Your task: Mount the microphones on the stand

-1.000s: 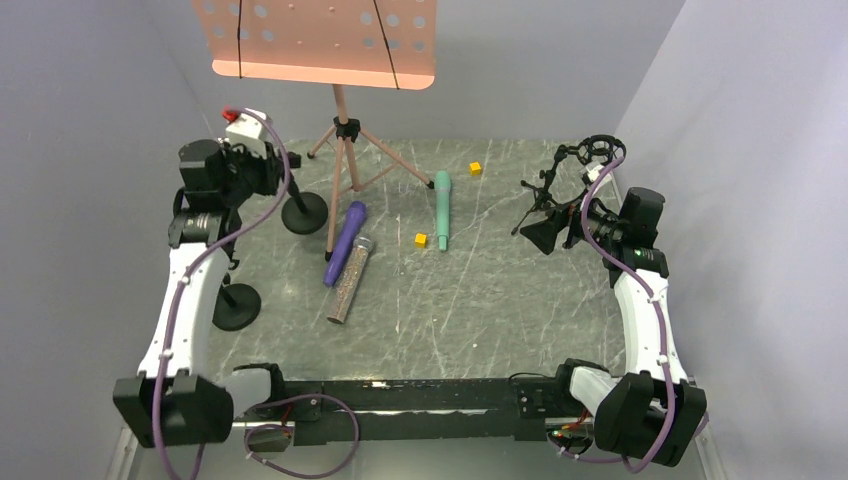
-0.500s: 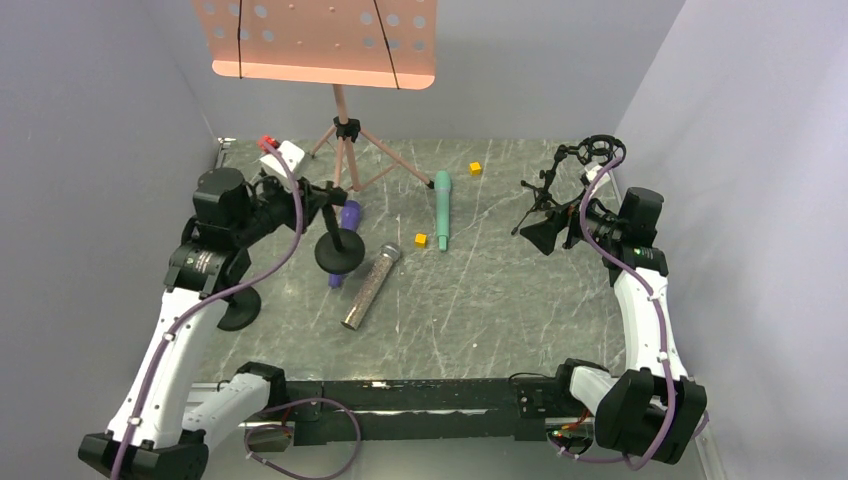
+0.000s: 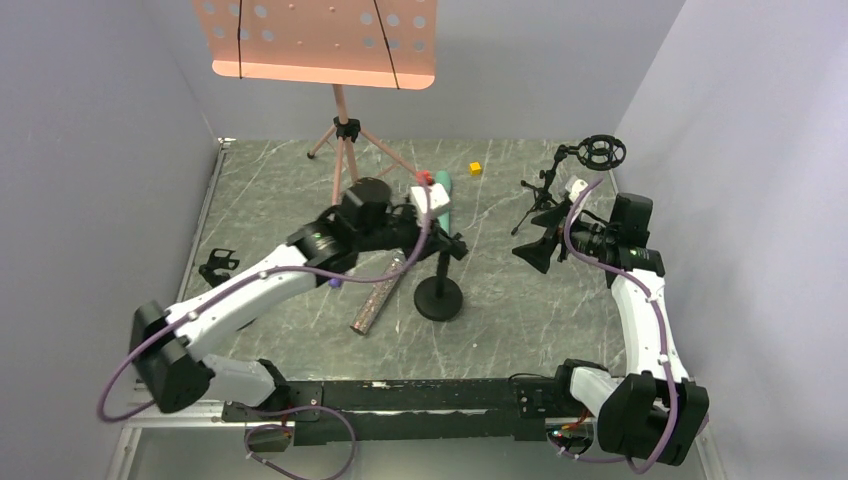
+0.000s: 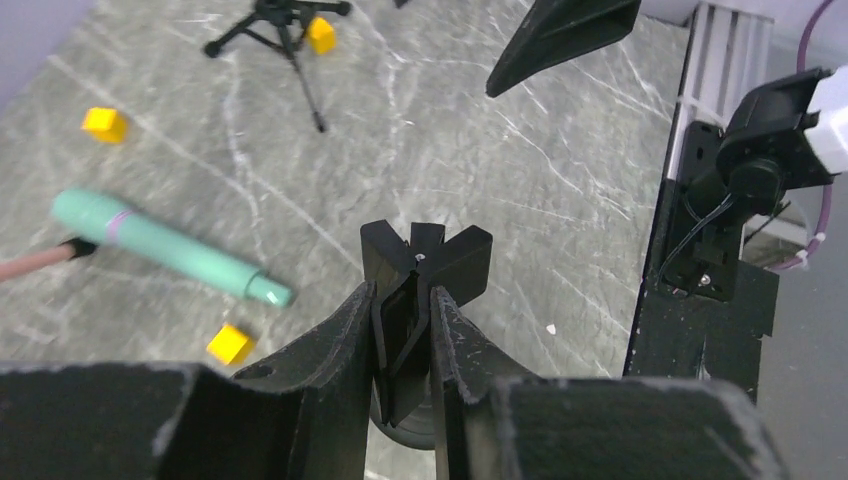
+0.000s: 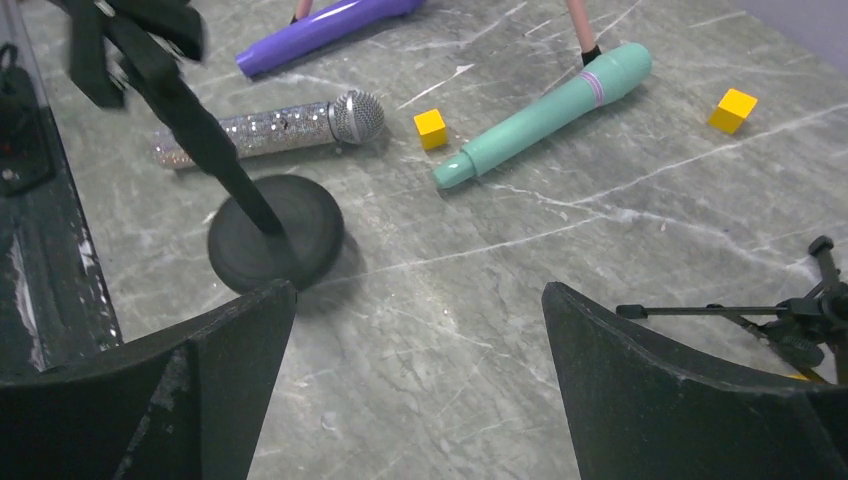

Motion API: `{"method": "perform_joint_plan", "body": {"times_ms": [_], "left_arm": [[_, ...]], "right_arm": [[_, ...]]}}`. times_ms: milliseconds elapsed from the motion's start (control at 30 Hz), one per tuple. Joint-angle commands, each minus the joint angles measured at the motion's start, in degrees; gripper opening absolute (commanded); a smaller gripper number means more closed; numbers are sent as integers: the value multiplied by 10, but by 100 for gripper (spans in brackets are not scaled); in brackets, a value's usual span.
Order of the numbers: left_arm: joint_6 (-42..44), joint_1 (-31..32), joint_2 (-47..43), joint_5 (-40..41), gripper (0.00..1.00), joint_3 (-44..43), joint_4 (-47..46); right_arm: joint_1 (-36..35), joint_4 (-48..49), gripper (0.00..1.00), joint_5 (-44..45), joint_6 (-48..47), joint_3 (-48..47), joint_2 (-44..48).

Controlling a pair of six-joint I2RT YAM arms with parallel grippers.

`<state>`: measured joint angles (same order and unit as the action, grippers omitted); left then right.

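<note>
**Gripping the round-base stand by its clip, close to the microphones**

Nearest the arm bases, the glittery microphone [image 5: 270, 128] lies flat, its mesh head just beside the foot of the round-base stand [image 3: 439, 298]. That foot is blurred in the right wrist view, so I cannot tell whether it rests on the table [image 3: 520, 330]. The left gripper [image 4: 405, 300] is clamped tight on the clip at the top of the stand's pole, probably to place the whole stand within reach of the microphones. The right gripper [image 5: 418, 290] hangs wide open and empty off to the right, seemingly free to fetch one. Farther back lie the teal microphone [image 5: 545, 112] and the purple microphone [image 5: 320, 28]. None of the three is clipped in yet. Beyond them stand a tripod stand [image 3: 547, 184] and a pink music stand [image 3: 315, 35].
</note>
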<state>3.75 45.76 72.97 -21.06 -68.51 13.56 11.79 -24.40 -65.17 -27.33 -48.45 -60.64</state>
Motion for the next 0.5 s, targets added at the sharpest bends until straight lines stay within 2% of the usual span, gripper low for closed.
{"method": "perform_joint_plan", "body": {"times_ms": [0,133,233,267,333,433,467], "left_arm": [[32,41,60,11,0,-44,-130],[19,53,104,-2,0,-50,-173],[13,64,127,1,2,-49,-177],[8,66,131,8,8,-50,-172],[-1,68,136,13,29,-48,-159],[-14,70,125,19,63,-30,-157],[-15,70,118,19,71,-20,-160]], "right_arm": [[2,-61,100,-35,-125,-14,16],[8,-109,100,-56,-186,-17,17],[9,-186,100,-95,-303,-15,11],[9,-224,100,-105,-356,-15,8],[9,-279,100,-117,-432,-17,2],[8,-314,100,-118,-470,-24,-11],[7,-325,100,-116,-482,-27,-15]]}}
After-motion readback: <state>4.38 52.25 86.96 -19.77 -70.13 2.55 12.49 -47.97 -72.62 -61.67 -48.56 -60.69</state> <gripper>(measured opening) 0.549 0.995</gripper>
